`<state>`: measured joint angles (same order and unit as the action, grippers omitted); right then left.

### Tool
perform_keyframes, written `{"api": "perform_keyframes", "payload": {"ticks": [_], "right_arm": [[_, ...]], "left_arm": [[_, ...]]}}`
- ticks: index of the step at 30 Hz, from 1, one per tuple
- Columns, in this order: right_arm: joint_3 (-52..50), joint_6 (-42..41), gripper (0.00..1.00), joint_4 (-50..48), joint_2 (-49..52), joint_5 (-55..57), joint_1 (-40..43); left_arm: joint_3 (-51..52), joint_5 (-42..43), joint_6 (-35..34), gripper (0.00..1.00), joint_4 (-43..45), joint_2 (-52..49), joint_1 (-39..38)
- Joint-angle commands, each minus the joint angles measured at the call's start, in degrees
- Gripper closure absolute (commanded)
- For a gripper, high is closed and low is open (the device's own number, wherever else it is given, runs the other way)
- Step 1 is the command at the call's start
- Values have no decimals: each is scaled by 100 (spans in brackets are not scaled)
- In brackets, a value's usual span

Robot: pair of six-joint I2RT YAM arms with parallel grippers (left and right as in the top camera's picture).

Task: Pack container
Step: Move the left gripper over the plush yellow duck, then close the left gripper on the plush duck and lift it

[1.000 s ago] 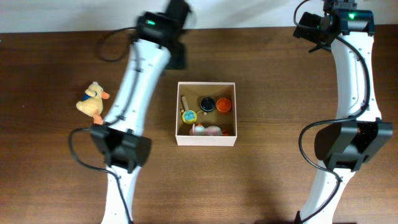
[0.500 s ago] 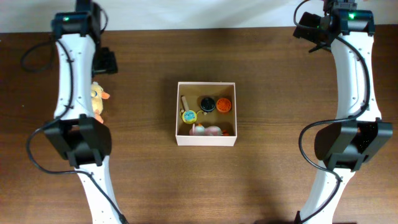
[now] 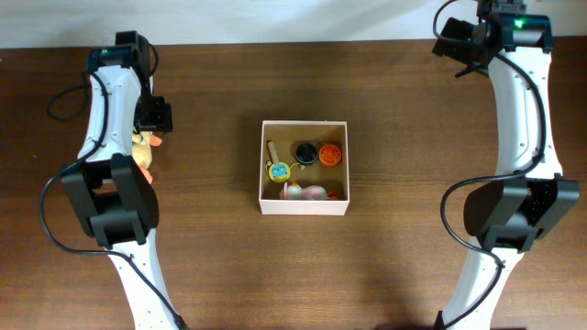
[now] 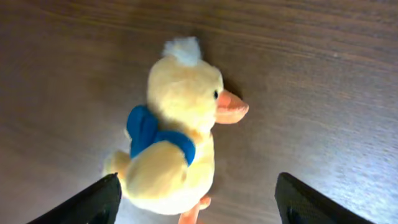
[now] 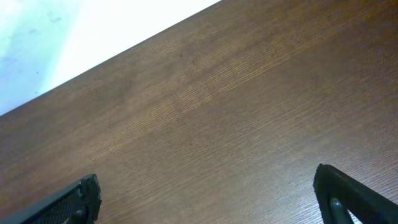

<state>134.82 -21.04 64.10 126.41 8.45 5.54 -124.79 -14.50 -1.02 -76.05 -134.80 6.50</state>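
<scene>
the box sits near the middle of the table, open side up, white outside and tan inside. in it lie an orange disc and a black disc side by side at the far side, a yellow round toy with a blue centre at the left, a tan stick just beyond it, and a pink and white toy along the near wall.

the duck lies on the bare wood well to the left of the box. it is yellow plush with a white tuft, an orange beak and a blue scarf. in the overhead view the left arm covers part of it.

the left gripper hangs over the duck with its jaws spread wide, one finger on each side of the toy. neither finger touches the duck and it grips nothing.

the right gripper is at the far right corner, well apart from the box, over bare wood near the white surface beyond the table edge. its jaws stand wide apart, with nothing between them.
</scene>
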Motion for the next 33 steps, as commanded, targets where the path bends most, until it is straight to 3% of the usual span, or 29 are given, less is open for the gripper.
{"api": "perform_keyframes", "payload": {"ticks": [1, 7, 13, 16, 21, 33], "right_arm": [[7, -68, 1, -2, 66, -11, -26], [7, -68, 1, -2, 66, -11, -26], [7, -68, 1, -2, 66, -13, -26], [7, -68, 1, -2, 66, -13, -26], [7, -68, 1, -2, 66, -11, -26], [7, -68, 1, -2, 66, -11, -26]], "left_arm": [[168, 37, 153, 21, 164, -31, 81], [203, 37, 151, 30, 308, -33, 234], [205, 157, 149, 32, 326, -31, 348], [205, 173, 146, 46, 339, -31, 341], [205, 286, 149, 62, 365, -31, 341], [210, 319, 125, 61, 365, -33, 341]]}}
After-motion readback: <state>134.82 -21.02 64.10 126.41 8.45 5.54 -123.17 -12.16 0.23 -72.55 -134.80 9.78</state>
